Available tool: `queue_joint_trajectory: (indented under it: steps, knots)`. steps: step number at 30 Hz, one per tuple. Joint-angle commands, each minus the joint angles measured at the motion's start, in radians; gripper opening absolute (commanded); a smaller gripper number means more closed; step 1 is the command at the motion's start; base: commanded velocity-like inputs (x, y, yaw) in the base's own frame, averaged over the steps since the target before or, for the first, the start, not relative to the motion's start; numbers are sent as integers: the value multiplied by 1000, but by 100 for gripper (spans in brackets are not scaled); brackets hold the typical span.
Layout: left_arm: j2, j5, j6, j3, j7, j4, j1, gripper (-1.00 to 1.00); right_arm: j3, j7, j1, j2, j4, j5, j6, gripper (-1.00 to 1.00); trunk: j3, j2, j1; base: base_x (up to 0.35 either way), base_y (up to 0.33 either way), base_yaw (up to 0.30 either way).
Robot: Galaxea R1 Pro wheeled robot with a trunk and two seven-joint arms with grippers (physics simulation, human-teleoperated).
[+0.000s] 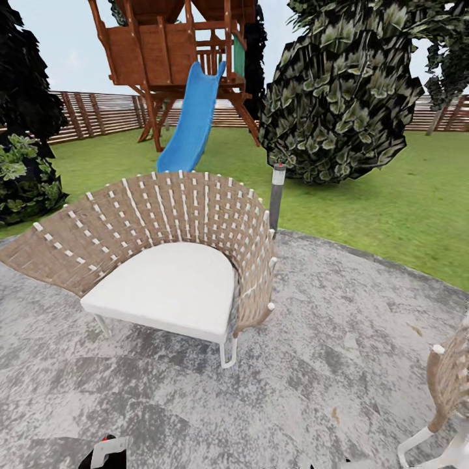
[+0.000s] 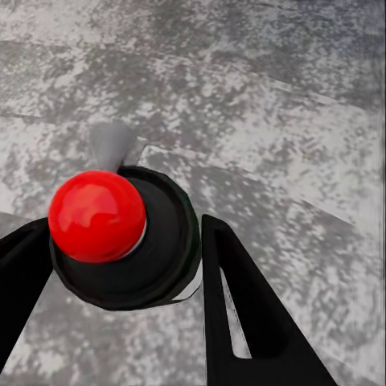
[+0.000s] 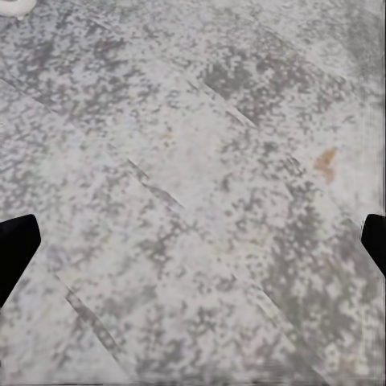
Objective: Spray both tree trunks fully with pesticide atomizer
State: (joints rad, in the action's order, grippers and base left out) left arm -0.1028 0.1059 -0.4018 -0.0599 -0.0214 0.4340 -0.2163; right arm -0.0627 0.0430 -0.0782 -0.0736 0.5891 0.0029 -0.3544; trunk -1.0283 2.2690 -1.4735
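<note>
The pesticide atomizer (image 2: 98, 215) has a glossy red round cap on a black round body, with a grey nozzle sticking out behind it. My left gripper (image 2: 125, 233) is shut on it, one black finger on each side of the body, above grey paving. A red, white and black scrap (image 1: 107, 451) at the head view's bottom edge is that hand's load. My right gripper (image 3: 193, 241) hangs open over bare paving, its dark fingertips (image 3: 14, 245) far apart. Grass floor (image 1: 404, 195) lies beyond the paving. Foliage on a thin slanting stem (image 1: 440, 116) stands far right; I cannot tell if it is one of the trees.
A woven chair with a white cushion (image 1: 169, 267) stands close ahead on the grey paved circle (image 1: 326, 365). A second chair (image 1: 449, 384) is at the right edge. Behind are a short lamp post (image 1: 277, 195), a big dark shrub (image 1: 339, 91), a wooden play tower with a blue slide (image 1: 192, 124) and the slat fence (image 1: 98, 114).
</note>
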Motion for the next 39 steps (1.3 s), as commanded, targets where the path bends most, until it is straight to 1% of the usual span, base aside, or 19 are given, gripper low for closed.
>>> queue_joint_trajectory:
  steps: [1,6,14,18,32,39]
  knots:
    - [0,0,0,0,0,1,0,-100,0,0,0,0,0,0,0,100,0,0,0,0,187,-285]
    - [0,-1,3,0,1,1,0,-100,0,0,0,0,0,-1,0,100,0,0,0,0,268,-231]
    - [1,0,5,0,1,2,0,-100,0,0,0,0,0,-1,0,100,0,0,0,0,277,-28]
    - [2,-1,4,0,1,2,0,-100,0,0,0,0,0,-1,0,100,0,0,0,0,62,-143]
    - [5,-6,3,0,0,0,0,-100,0,0,0,0,0,0,0,100,0,0,0,-1,3,-259]
    - [5,-5,6,0,0,1,0,-100,0,0,0,0,0,0,0,100,0,0,0,-146,142,-264]
